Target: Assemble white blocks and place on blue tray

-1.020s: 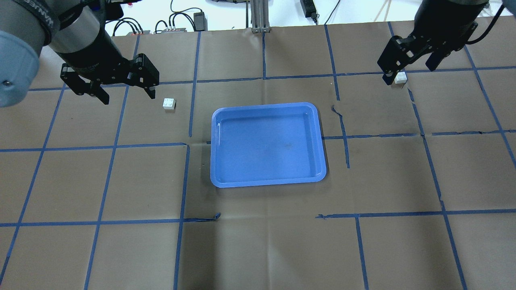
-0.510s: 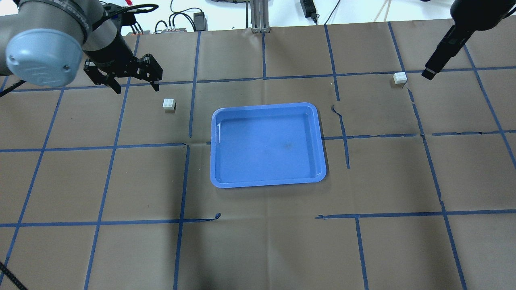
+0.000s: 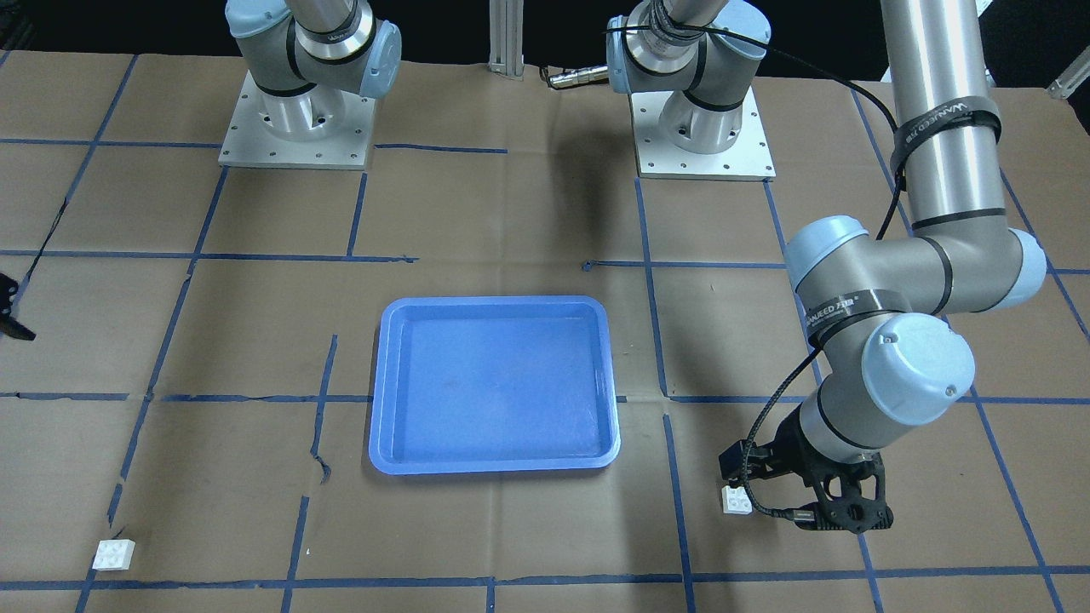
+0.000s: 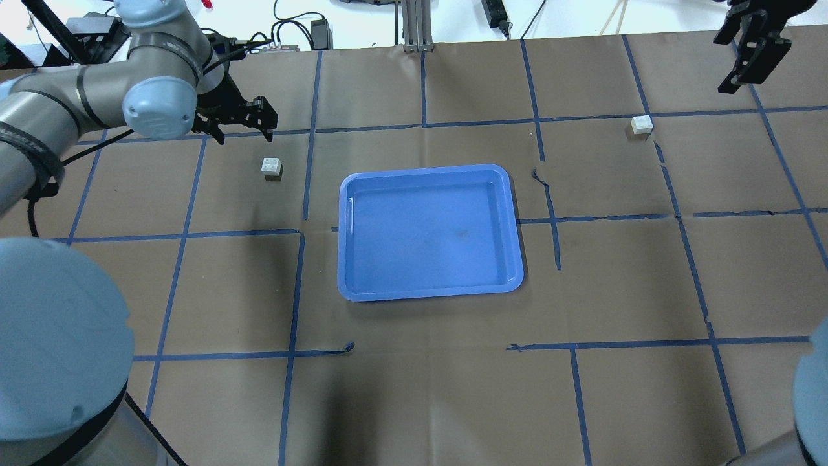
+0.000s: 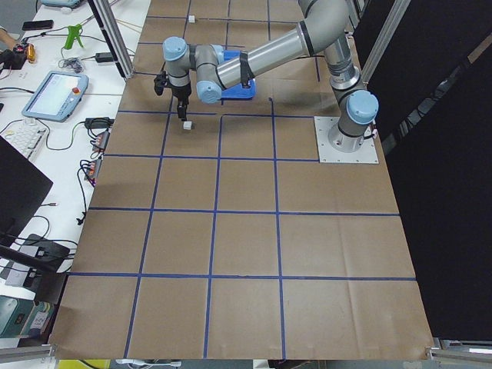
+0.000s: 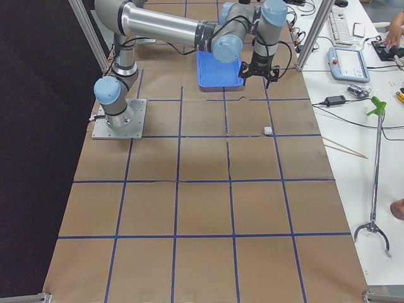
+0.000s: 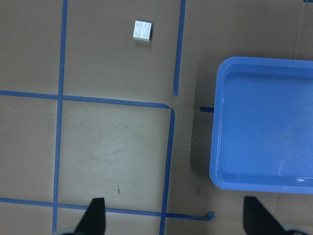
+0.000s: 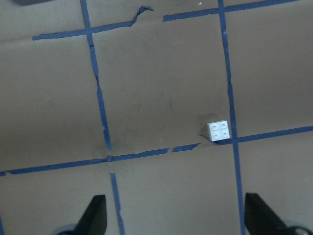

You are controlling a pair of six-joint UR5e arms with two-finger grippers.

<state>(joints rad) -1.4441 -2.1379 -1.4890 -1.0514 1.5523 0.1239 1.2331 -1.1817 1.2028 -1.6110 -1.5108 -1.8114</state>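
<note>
Left hand point(image 4: 244, 131) and right hand point(image 8: 176, 218) both gape wide, empty. One white block point(image 4: 272, 167) sits studs-up on the surface point(image 4: 420, 388) left of the blue tray point(image 4: 427, 169), the other white block point(image 4: 642, 124) well right. Likely light, rigid, slick: pinch flat opposite sides squarely.

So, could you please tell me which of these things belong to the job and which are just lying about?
Job: left white block, right white block, blue tray.
Lying about: teach pendant, green-handled grabber, power adapter.
</note>
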